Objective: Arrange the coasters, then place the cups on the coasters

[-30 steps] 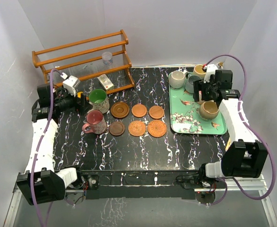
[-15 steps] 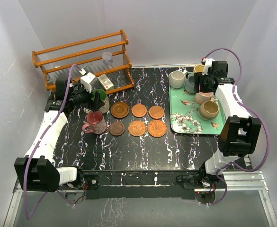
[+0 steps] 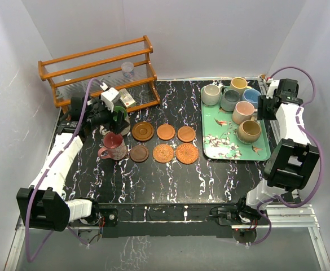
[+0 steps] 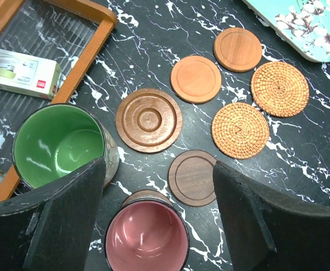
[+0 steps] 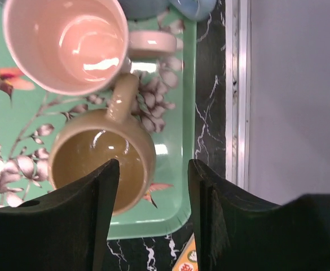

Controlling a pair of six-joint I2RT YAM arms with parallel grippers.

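Just changed, left arm: it has swung in from the left edge of the black marbled surface (image 3: 153, 180); the left end effector (image 4: 158, 169) now hangs over the green ceramic mug (image 4: 60, 144) and the maroon ceramic mug (image 4: 146, 237).
Left end effector state: fingers spread wide, nothing between them; the maroon mug sits below the gap, untouched.
Right arm change: it has drawn back from above the mugs on the mint floral tray (image 3: 221, 148) to the tray's right edge.
Right end effector state: the right end effector (image 5: 152, 166) has narrowed, yet its fingers stand apart and pinch nothing; the tan glazed mug (image 5: 100, 161) lies beneath one finger.
Coasters, back row: ringed brown wooden disc (image 3: 143, 131), plain orange wooden disc (image 3: 165, 131), rimmed orange wooden disc (image 3: 186, 134).
Coasters, front row: small dark wooden disc (image 3: 139, 153), then two tan woven wicker discs (image 3: 163, 153) (image 3: 187, 153) just beside each other.
Mugs on tray: cream mug (image 3: 211, 95), grey-blue mug (image 3: 229, 100), yellow mug (image 3: 238, 84), blue mug (image 3: 251, 96), pink mug (image 3: 243, 112) and the tan one.
Mugs off tray: green and maroon, left of the coasters; a brown edge shows at the maroon mug's base, perhaps a coaster, though I cannot tell.
Meaning for the task: the right arm has come away empty, so six mugs wait on the tray; the left looks set to take a mug. All six open coasters are bare, so most of the work remains.
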